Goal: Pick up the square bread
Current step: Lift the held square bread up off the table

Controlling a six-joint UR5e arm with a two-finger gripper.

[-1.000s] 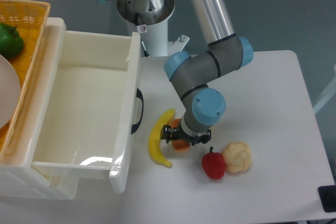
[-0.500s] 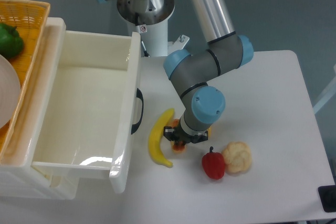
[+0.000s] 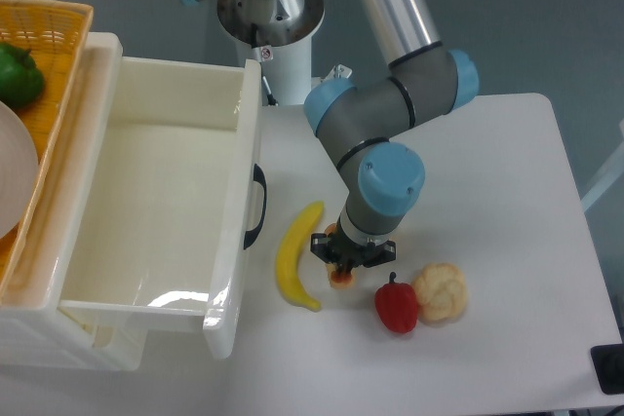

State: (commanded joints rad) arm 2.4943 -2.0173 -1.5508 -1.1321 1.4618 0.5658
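Note:
The square bread (image 3: 341, 279) is orange-brown and mostly hidden under my gripper; only a small part shows below the fingers, right of the banana. My gripper (image 3: 344, 258) points straight down over it, and its black fingers are closed together on the bread. I cannot tell whether the bread is touching the table or just off it.
A yellow banana (image 3: 295, 258) lies just left of the gripper. A red pepper (image 3: 397, 305) and a lumpy beige bun (image 3: 441, 291) lie to the lower right. A white open drawer (image 3: 239, 241) stands at the left, with an orange basket (image 3: 58, 21) holding a green pepper (image 3: 18, 75) to the left of it.
The fingers were open around the bread a second ago and have closed on it. The wrist has shifted slightly right and toward the camera, with the bread in it.

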